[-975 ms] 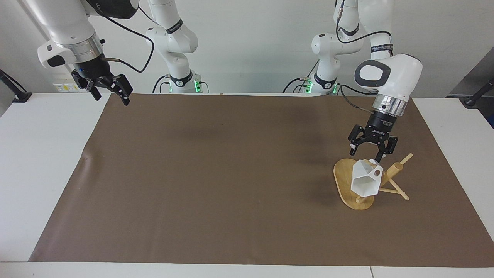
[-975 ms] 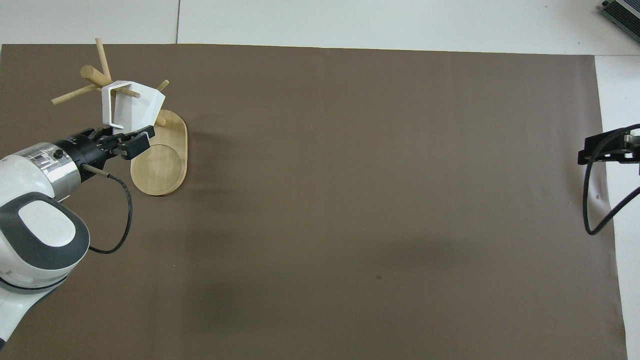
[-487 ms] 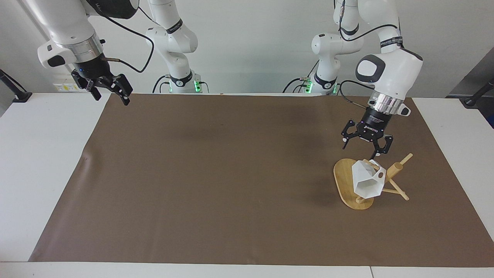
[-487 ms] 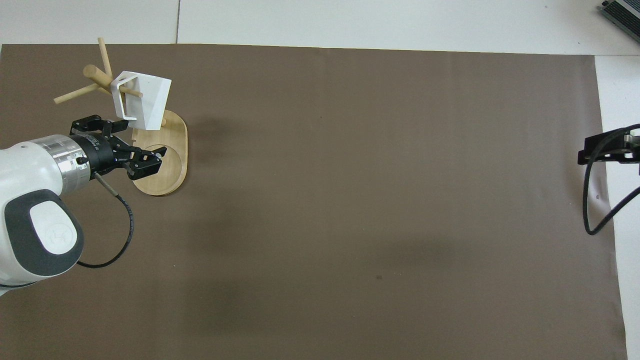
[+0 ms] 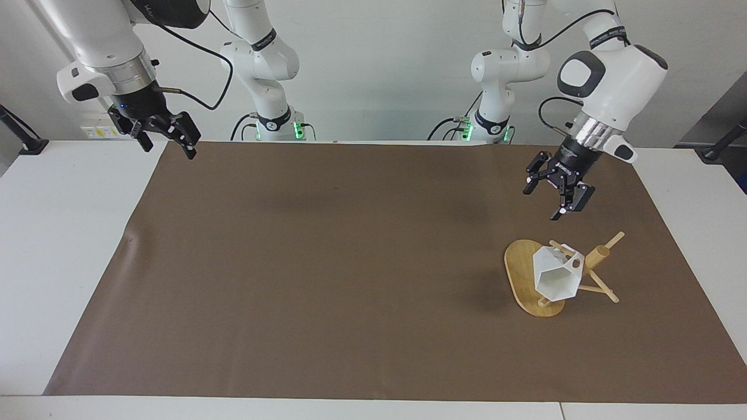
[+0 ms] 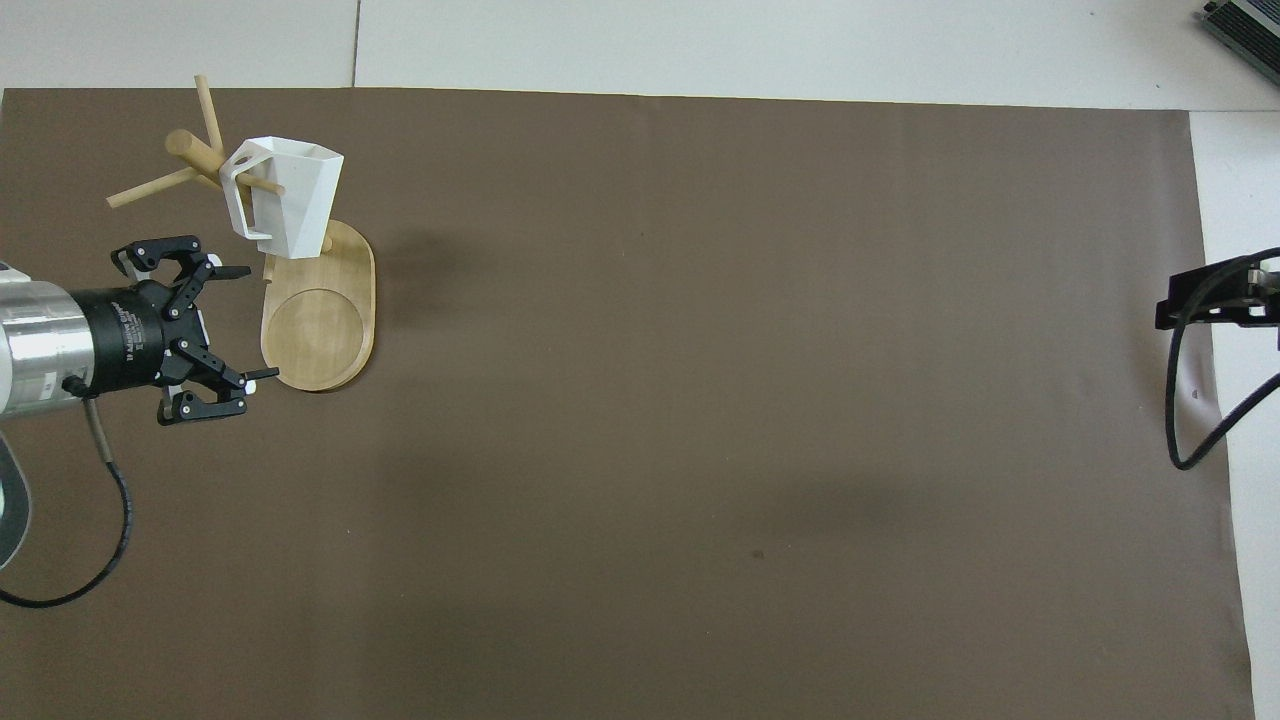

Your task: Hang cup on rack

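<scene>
The white faceted cup (image 5: pixel 557 279) (image 6: pixel 290 200) hangs by its handle on a peg of the bamboo rack (image 5: pixel 519 265) (image 6: pixel 320 335), above the rack's oval base and tilted. Nothing grips it. My left gripper (image 5: pixel 544 202) (image 6: pixel 256 322) is open and empty, raised in the air over the mat next to the rack's base and well apart from the cup. Over the mat's edge at its own end, my right gripper (image 5: pixel 167 149) waits open and empty, high above the table. In the overhead view only a black edge of it (image 6: pixel 1195 300) shows.
A brown mat (image 5: pixel 350 262) covers most of the white table (image 5: pixel 64 233). The rack stands toward the left arm's end, with further bare pegs (image 5: pixel 613 239) sticking out around its post. A black cable (image 6: pixel 1195 420) loops by the right gripper.
My left gripper has drawn up and back from the cup, its fingers staying spread. The cup has swung and settled hanging on the peg. The right arm has not moved.
</scene>
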Robot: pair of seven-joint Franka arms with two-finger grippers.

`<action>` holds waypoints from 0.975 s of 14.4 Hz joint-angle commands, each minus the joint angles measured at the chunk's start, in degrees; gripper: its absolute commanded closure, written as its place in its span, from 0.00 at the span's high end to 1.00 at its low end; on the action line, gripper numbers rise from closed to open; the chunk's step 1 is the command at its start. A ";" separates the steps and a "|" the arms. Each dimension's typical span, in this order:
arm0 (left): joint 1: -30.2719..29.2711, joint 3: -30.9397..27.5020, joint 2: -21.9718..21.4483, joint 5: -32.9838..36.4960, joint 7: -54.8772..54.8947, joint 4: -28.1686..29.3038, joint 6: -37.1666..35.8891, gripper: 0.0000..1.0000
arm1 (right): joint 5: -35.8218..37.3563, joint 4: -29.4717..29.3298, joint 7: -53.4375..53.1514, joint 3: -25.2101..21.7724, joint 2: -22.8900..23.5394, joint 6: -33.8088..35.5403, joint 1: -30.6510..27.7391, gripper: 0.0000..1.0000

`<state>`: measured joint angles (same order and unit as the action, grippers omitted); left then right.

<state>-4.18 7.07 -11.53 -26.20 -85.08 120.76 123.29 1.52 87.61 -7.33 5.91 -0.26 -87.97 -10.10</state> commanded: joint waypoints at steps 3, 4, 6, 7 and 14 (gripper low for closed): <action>-0.39 -1.98 -0.51 7.64 10.52 -7.28 -10.61 1.00 | -0.37 0.28 1.44 0.15 -0.27 0.69 -0.36 1.00; -0.39 -2.06 -0.59 8.61 14.21 -8.68 -12.53 1.00 | -0.37 0.28 1.44 0.15 -0.27 0.69 -0.36 1.00; -0.48 -2.15 -0.60 10.11 23.33 -10.71 -16.22 1.00 | -0.37 0.28 1.44 0.15 -0.27 0.60 -0.36 1.00; -0.39 -2.50 -0.68 11.16 29.91 -10.81 -17.55 1.00 | -0.37 0.28 1.44 0.15 -0.27 0.60 -0.36 1.00; -0.48 -2.24 -0.77 21.45 70.56 -12.91 -22.82 1.00 | -0.37 0.37 1.62 0.41 -0.36 0.17 0.26 1.00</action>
<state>-4.20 4.44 -12.21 -6.89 -20.17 109.46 103.79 1.51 87.62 -7.30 6.01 -0.26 -87.97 -9.90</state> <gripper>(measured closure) 0.000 0.000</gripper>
